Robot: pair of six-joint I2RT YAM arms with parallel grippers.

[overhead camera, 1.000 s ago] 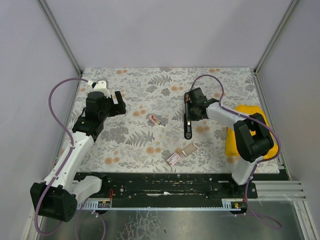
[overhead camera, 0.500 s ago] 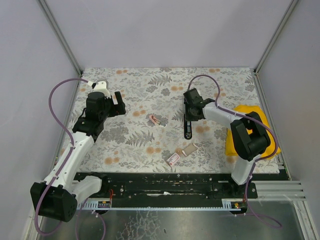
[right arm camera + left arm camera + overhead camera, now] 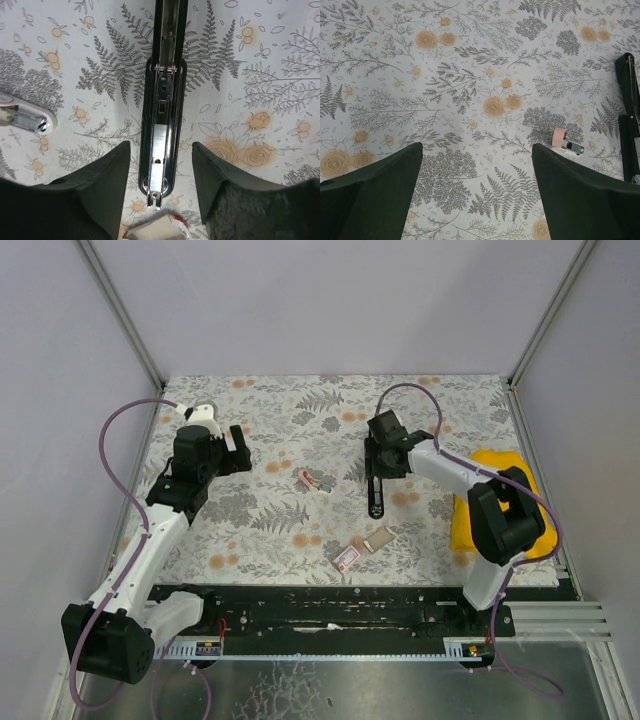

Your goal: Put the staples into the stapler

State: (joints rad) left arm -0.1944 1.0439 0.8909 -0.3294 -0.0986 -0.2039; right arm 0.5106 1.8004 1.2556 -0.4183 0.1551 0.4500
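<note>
Bright, even overhead light, soft shadows; wrist views sharp, near claws blurry.

One stapler [image 3: 375, 485], one yellow cloth [image 3: 462, 522], one small pink item [image 3: 314, 481], two cardboard packets [image 3: 350, 556].

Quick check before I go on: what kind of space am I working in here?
Probably a lab test booth, not an office: plain grey walls on metal corner posts, a floral cloth as the work surface, and the left arm and right arm bolted to a black rail.

Top camera looks down; close wrist cameras share the stapler [image 3: 376, 483] [image 3: 628, 120] [image 3: 163, 125].
</note>
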